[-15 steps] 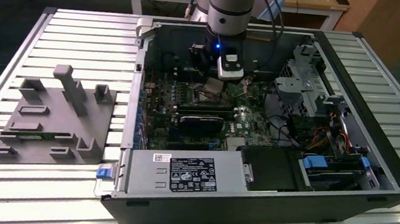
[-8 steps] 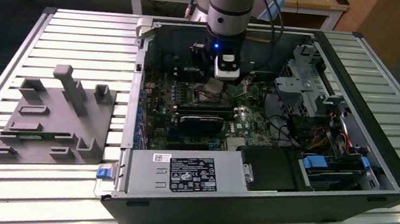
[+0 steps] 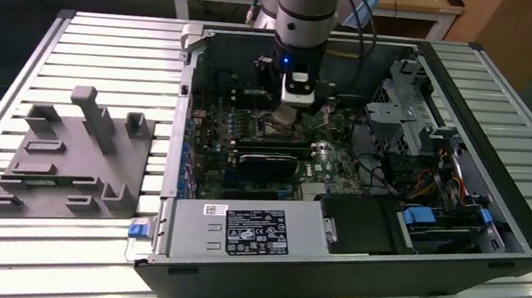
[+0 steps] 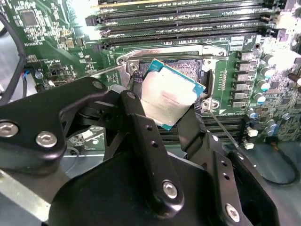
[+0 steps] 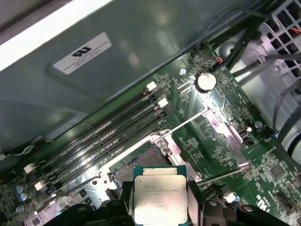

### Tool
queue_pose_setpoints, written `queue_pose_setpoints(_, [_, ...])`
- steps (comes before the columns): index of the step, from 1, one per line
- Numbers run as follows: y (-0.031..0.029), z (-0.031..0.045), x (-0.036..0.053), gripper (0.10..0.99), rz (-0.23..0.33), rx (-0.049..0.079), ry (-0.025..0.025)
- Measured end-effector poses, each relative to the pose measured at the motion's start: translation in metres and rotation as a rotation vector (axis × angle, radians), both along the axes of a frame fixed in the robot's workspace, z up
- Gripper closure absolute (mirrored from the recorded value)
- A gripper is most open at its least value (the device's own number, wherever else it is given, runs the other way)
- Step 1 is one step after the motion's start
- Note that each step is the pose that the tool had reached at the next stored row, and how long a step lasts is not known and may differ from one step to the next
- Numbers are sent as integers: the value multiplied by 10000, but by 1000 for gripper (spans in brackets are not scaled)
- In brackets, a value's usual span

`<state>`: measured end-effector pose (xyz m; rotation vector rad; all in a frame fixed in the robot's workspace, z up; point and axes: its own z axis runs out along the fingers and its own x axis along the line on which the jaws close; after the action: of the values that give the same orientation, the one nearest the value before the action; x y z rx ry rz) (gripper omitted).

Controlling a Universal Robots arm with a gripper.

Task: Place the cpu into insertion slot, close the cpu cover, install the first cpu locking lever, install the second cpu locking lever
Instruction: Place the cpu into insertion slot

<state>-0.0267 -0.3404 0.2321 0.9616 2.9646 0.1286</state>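
Observation:
My gripper [image 3: 291, 113] reaches down into the open computer case, over the motherboard. It is shut on the cpu [image 4: 169, 94], a pale silvery square chip clamped by its edges between black fingers [image 4: 135, 110]. The chip hangs tilted just above the insertion slot [image 4: 187, 68], a dark square socket with a silvery rim. In the first wrist view the cpu [image 5: 160, 195] sits over the near edge of the insertion slot [image 5: 141, 162]. The cpu cover [image 5: 229, 139] stands flipped open beside the socket. Two thin wire locking levers [image 5: 188, 121] stick up, unlatched.
Long black memory slots [image 4: 178, 19] run beside the socket. A boxed power supply [image 3: 249, 231] fills the case's near side, with drive bays and cables [image 3: 435, 200] at the exterior view's right. A grey parts fixture [image 3: 72, 161] lies on the slatted table at the left.

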Motion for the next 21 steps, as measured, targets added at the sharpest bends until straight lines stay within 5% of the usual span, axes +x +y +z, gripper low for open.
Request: queue_pose_setpoints(21, [0,-16,0,545,-2609,-1,0])
